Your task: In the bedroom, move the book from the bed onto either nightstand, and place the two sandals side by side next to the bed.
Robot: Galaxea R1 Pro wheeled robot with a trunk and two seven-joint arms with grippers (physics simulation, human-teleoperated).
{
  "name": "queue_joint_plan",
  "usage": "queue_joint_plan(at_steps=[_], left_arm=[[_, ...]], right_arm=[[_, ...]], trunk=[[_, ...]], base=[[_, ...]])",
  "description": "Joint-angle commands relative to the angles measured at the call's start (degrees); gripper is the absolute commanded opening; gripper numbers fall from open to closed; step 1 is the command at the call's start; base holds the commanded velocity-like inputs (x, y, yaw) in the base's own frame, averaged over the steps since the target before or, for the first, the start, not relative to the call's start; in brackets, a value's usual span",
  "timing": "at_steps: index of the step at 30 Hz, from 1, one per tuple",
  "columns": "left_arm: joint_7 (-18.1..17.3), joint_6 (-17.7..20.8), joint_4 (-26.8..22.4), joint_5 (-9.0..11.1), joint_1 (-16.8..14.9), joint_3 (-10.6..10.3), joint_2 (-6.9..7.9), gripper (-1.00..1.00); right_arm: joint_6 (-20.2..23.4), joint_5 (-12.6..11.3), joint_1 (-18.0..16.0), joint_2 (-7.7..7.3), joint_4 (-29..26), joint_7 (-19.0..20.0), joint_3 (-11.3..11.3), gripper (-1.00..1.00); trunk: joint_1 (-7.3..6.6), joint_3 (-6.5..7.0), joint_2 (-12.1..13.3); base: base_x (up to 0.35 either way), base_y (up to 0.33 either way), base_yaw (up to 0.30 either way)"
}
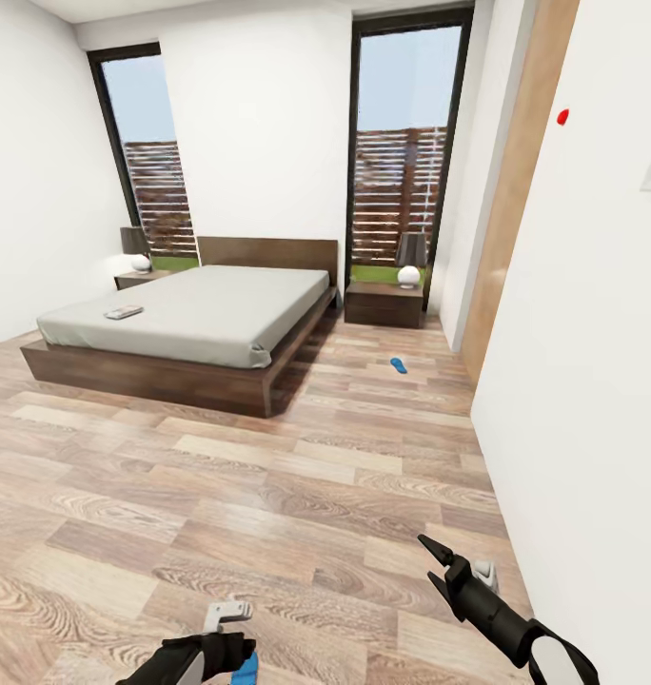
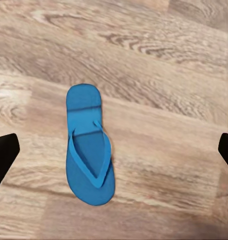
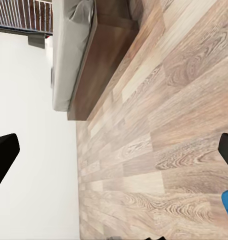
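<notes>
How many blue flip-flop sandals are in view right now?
2. One bright blue flip-flop sandal lies on the wood-plank floor directly under the left gripper. The other blue sandal lies on the floor beyond the bed's foot, near the right-hand nightstand.

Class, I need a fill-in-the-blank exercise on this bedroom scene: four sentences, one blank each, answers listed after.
1. The book lies on the ____.
2. The sandal under the left gripper is coloured ____.
3. The far sandal lies on the floor in front of the right-hand ____.
4. The jaws of the right gripper stand ____.

Answers: bed; blue; nightstand; open
</notes>
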Motion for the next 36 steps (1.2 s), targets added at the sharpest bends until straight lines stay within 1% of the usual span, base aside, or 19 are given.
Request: queue_joint_plan(at_steps=[1,6,26,30,33,36], left_arm=[[-0.13,0.29,-0.11,0.57,-0.01,-0.40,0.06,1.00],[-0.67,0.18,-0.13,0.62,-0.01,-0.29,0.16,1.00],[-0.58,0.15,-0.13,0.64,-0.01,-0.27,0.12,1.00],[-0.60,0.14,-0.13,0.64,-0.01,-0.33,0.09,1.00],[-0.61,0.15,-0.13,0.68,-0.01,-0.29,0.09,1.00],[-0.61,0.16,-0.13,0.70,-0.01,-0.28,0.09,1.00]], right_arm=[[0.39,-0.17,-0.04,0.01,0.00,0.07,-0.12,1.00],[0.39,-0.17,-0.03,-0.01,0.00,0.02,-0.12,1.00],[0.39,-0.17,-0.02,-0.04,-0.17,0.05,-0.13,1.00],[0.39,-0.18,-0.04,-0.90,-0.17,0.05,-0.13,1.00],[0.39,-0.21,-0.04,-1.60,-0.17,0.05,-0.12,1.00],[0.39,-0.19,-0.03,-1.64,-0.17,0.05,-0.12,1.00]], trunk=[[0.21,-0.24,-0.44],[1.31,-1.14,-2.44],[5.71,-4.73,-10.46],[6.58,-5.44,-12.07],[6.66,-6.11,-12.11],[6.74,-6.77,-12.15]], base=[[0.000,0.000,0.000],[0.000,0.000,0.000],[0.000,0.000,0.000],[0.000,0.000,0.000],[0.000,0.000,0.000],[0.000,0.000,0.000]])
